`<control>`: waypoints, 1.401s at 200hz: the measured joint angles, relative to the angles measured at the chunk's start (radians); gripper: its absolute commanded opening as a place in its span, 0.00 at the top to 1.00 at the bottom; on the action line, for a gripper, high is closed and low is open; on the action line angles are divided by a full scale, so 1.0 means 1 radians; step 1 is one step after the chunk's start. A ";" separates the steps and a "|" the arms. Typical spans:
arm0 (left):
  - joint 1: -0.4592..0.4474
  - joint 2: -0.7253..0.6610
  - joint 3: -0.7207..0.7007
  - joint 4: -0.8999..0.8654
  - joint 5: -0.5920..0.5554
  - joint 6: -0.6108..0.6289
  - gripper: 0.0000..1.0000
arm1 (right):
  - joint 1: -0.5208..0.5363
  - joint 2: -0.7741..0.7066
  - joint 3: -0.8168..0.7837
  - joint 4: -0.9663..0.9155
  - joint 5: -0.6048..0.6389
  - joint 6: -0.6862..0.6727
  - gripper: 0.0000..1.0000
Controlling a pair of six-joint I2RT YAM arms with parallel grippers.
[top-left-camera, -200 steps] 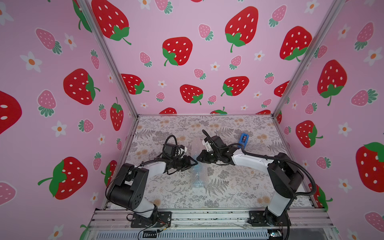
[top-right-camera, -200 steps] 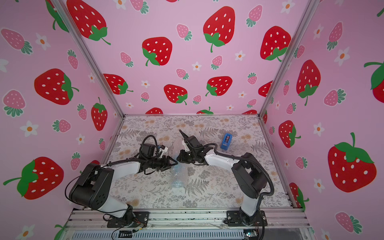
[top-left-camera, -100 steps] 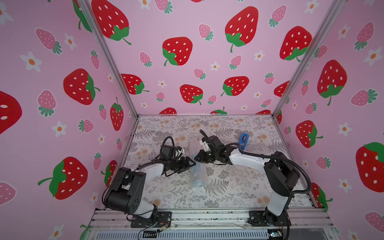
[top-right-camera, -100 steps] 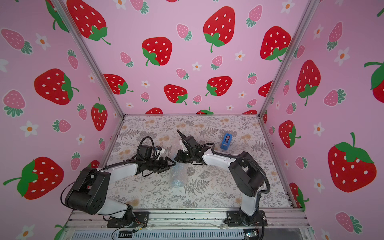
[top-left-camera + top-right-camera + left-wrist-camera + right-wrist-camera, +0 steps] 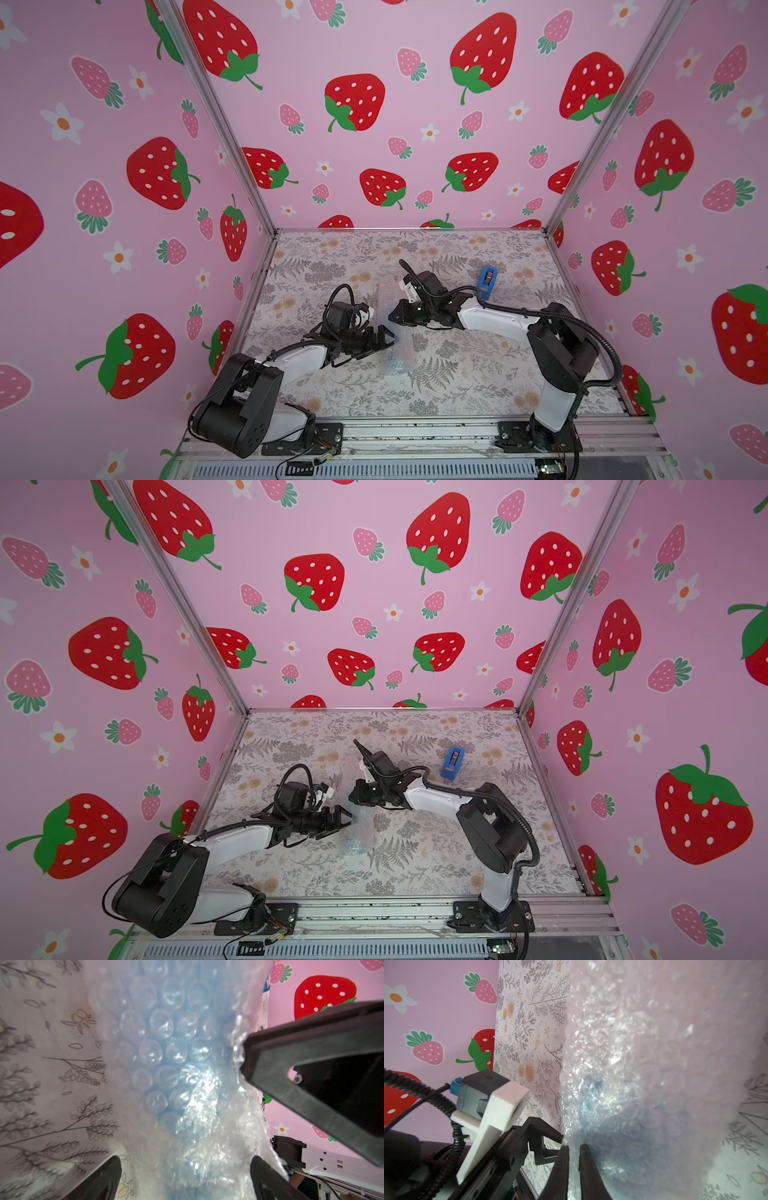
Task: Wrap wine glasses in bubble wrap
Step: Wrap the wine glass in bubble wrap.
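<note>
Crumpled wrap (image 5: 397, 345) is seen near the middle of the desk (image 5: 457, 386), with a light-blue goblet (image 5: 395, 368) showing through its near end. The left claw (image 5: 385, 337) is set at its left side, jaws apart. The right claw (image 5: 394, 316) is placed at its right side. A blue dispenser (image 5: 486, 282) stands toward the far right corner.

no legible text, labels or numbers

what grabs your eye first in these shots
The pink strawberry-print walls dominate. At the middle of the floral table, the open left gripper and the pinching right gripper meet at crumpled bubble wrap, a light-blue goblet showing through. A blue tape dispenser stands back right.
</note>
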 measured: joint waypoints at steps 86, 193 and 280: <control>0.021 -0.204 -0.025 -0.049 -0.089 -0.011 0.01 | -0.003 0.000 -0.014 0.024 0.001 0.004 0.86; -0.045 0.033 0.004 0.032 -0.074 -0.011 0.00 | -0.034 -0.057 -0.077 0.029 0.006 0.016 0.86; -0.068 0.126 0.013 0.135 -0.055 0.030 0.23 | -0.084 -0.100 -0.099 -0.021 -0.019 0.006 0.76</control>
